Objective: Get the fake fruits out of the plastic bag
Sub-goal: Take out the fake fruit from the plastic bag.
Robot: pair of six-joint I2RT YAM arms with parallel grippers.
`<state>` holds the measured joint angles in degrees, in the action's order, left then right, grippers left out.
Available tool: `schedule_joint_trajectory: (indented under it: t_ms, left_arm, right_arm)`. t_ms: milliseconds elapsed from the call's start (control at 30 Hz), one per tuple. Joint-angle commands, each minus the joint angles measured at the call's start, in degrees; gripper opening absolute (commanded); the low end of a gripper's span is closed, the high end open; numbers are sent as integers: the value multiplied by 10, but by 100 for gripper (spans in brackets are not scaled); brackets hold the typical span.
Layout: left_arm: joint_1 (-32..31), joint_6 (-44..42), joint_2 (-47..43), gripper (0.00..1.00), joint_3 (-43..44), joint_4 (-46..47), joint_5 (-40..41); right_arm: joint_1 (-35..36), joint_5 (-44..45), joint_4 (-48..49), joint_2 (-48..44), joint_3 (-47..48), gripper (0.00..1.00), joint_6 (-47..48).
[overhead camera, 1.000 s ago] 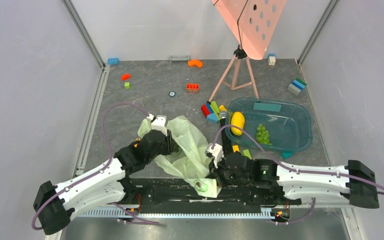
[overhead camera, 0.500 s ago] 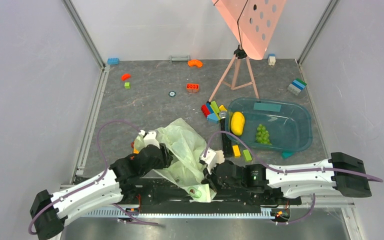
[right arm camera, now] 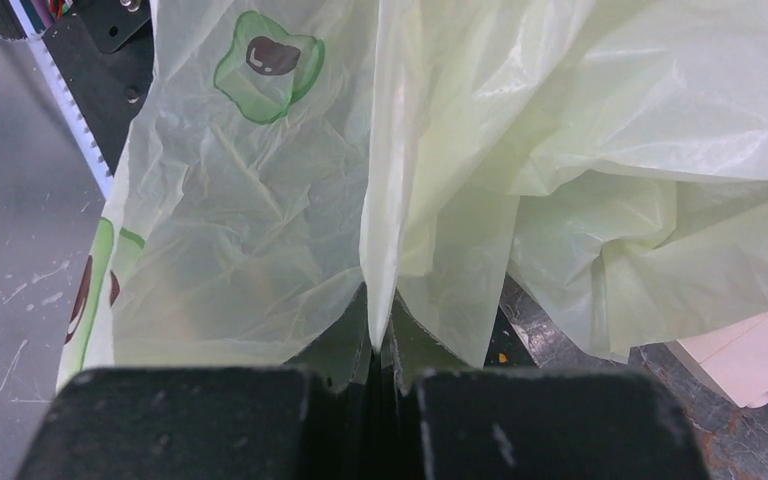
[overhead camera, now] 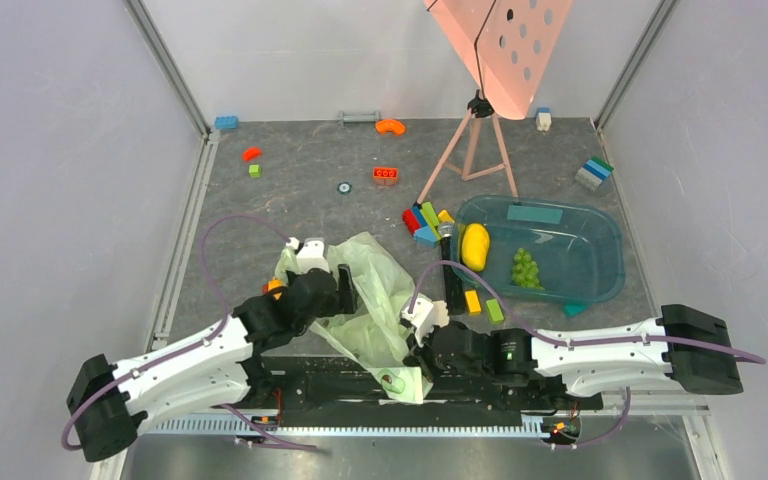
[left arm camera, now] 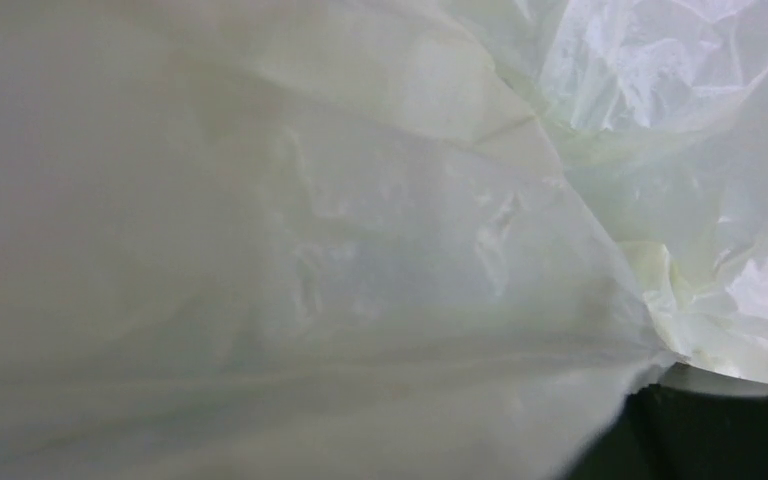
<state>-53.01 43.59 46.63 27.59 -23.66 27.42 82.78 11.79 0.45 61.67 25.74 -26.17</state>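
Observation:
The pale-green plastic bag (overhead camera: 372,290) lies crumpled on the grey mat between my two arms. My right gripper (overhead camera: 412,350) is shut on the plastic bag (right arm camera: 260,230), with a fold of film pinched between its jaws (right arm camera: 378,350). My left gripper (overhead camera: 340,288) is pressed against the bag's upper left side. Only one of its fingers shows: bag film (left arm camera: 380,240) fills most of the left wrist view. Two fake fruits lie in the teal tray (overhead camera: 600,262), outside the bag: a yellow oblong one (overhead camera: 475,246) and a green bumpy cluster (overhead camera: 526,268).
Coloured building bricks (overhead camera: 425,222) are piled at the tray's left edge, and others (overhead camera: 386,175) are scattered over the far mat. A pink perforated panel on a tripod (overhead camera: 475,140) stands behind the tray. A black rail (overhead camera: 340,385) runs along the near edge.
My left arm drew back toward me, then pushed forward again onto the bag's upper left. My right arm shifted left, dragging the bag's lower corner along, and then stayed still.

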Motion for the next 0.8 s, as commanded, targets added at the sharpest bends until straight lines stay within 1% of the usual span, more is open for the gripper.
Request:
schedule_joint_trajectory:
  t_ms: [0,100,233,367,400,467,567,667,767]
  left_arm:
    - [-1,-55,27,88,31,69,-4]
    - [-1,-76,23,82,28,109,-43]
    - [-1,-101,-11,75,15,150,-90]
    - [-1,-106,-32,74,16,140,-107]
    - [-1,-109,-29,72,17,139,-110]
    - [-1,-112,-16,66,10,153,-115]
    - [-1,-119,19,57,-1,197,-123]
    - [-1,-126,67,52,1,230,-111]
    - [-1,-138,108,47,12,235,-91]
  right_arm:
    - [4,16,13,1,15,0,-6]
    - [5,16,12,6,18,0,-4]
    - [4,14,13,12,20,0,-5]
    - [5,12,14,16,23,0,-3]
    - [5,12,14,18,24,0,-3]
    - [5,11,14,19,25,0,-2]
    - [5,10,13,19,27,0,-2]
    - [5,11,12,17,27,0,-2]
    - [5,10,12,16,28,0,-3]
